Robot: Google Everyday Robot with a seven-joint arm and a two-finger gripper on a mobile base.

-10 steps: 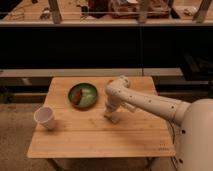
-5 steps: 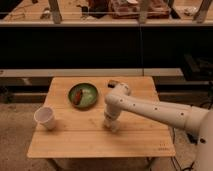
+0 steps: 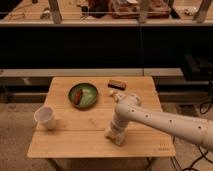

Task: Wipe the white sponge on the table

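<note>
The light wooden table [image 3: 75,142] fills the middle of the camera view. My arm reaches in from the right and bends down to the table top. My gripper [image 3: 115,134] is at the front middle of the table, low against the wood. A whitish-cream lump [image 3: 113,136] sits at its tip, touching the table; it looks like the white sponge, mostly covered by the gripper.
A white paper cup [image 3: 45,118] stands at the front left. A green plate [image 3: 83,95] with a reddish-brown item lies at the back middle. A dark brown block [image 3: 117,84] and a small whitish bit [image 3: 111,92] lie behind the gripper. The table's front edge is close.
My gripper has moved from the table's middle toward the front edge, staying low on the wood. The cup, plate and brown block have not moved.
</note>
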